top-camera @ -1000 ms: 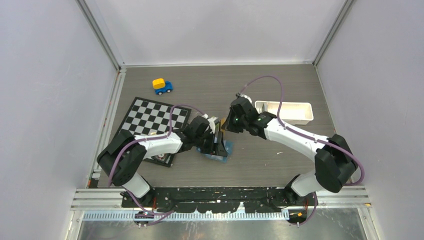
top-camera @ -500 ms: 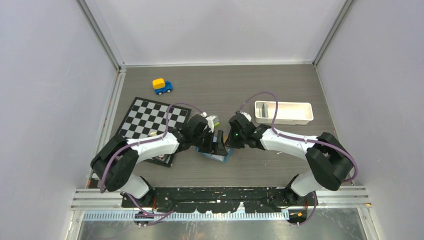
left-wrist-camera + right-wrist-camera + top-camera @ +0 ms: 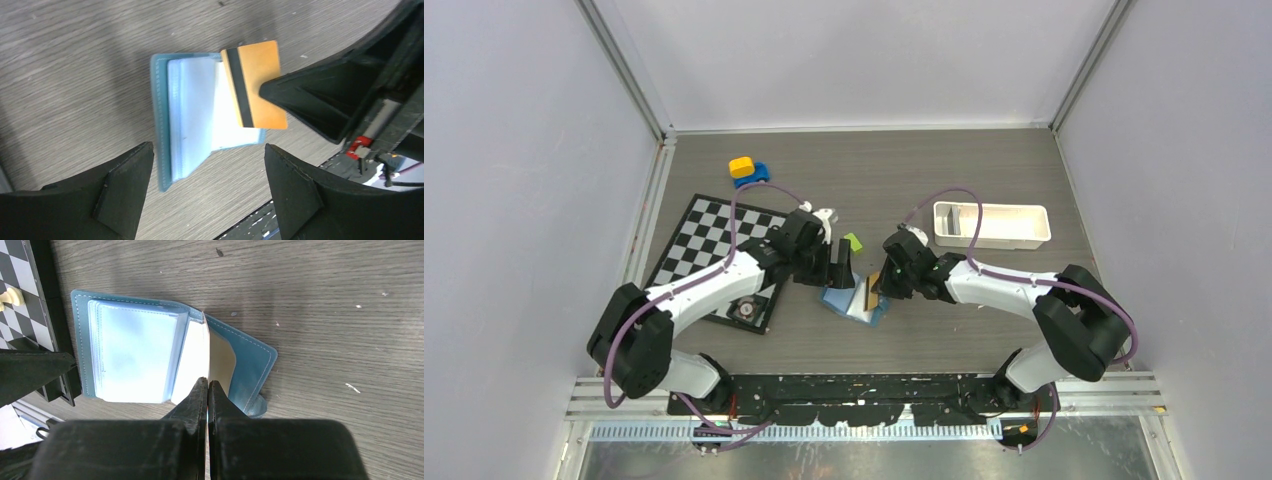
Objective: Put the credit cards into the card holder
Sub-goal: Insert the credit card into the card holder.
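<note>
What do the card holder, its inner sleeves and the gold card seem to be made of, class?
Card holder: probably faux leather, matt teal, stitched edge. Inner sleeves: translucent plastic film, slightly glossy. Gold card: stiff plastic, smooth, black magnetic stripe.

The desk point(image 3: 984, 170) is grey-brown with a fine wood grain. The card holder point(image 3: 250, 360) is teal-blue outside with pale stitching round its edge, and its inner sleeves are a cloudy light blue. The credit card point(image 3: 262, 65) is orange-gold with a black stripe down one side. The left hand point(image 3: 207, 150) and right hand point(image 3: 207, 385) are black. The chessboard point(image 3: 714, 240) is checked black and white. The toy car point(image 3: 749, 169) is blue with a yellow top, the small block point(image 3: 853, 242) lime green, the tray point(image 3: 991, 224) white.
</note>
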Controlling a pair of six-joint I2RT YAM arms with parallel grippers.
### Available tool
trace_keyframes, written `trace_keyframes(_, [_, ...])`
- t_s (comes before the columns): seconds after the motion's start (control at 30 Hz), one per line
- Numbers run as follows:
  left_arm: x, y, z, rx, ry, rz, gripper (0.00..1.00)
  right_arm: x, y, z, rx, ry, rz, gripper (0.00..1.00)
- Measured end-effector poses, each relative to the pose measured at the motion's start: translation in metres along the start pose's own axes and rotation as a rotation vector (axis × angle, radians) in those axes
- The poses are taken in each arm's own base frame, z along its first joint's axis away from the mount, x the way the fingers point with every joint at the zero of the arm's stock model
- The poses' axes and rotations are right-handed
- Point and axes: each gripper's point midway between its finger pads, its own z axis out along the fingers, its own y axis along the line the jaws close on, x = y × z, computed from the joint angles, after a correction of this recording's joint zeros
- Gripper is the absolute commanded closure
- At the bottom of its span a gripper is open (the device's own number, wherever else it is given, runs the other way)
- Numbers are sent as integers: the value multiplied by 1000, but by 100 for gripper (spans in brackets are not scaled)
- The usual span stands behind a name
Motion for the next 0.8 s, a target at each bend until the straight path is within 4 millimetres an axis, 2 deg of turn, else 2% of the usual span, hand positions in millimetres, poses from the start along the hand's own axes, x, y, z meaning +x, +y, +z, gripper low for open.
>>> trace_keyframes(0.13, [3, 15, -1, -59, 10, 5, 16, 0, 0, 0, -1, 1, 0, 99])
trace_keyframes(0.23, [1, 23, 0, -80, 13, -9, 20, 0, 0, 0, -2, 1, 0, 100])
trace_keyframes(0.37, [4, 34, 7, -107, 34, -34, 37, 1, 0, 1, -4, -1, 2, 99])
trace_keyframes(0.5, [14, 48, 15, -133, 70, -64, 46, 1, 0, 2, -12, -2, 3, 100])
trace_keyframes(0.7, [24, 52, 23, -98, 92, -114, 73, 5, 4, 4, -55, 3, 6, 99])
trace_keyframes(0.8, [27, 55, 26, -94, 101, -129, 79, 9, 3, 2, -82, 8, 12, 100])
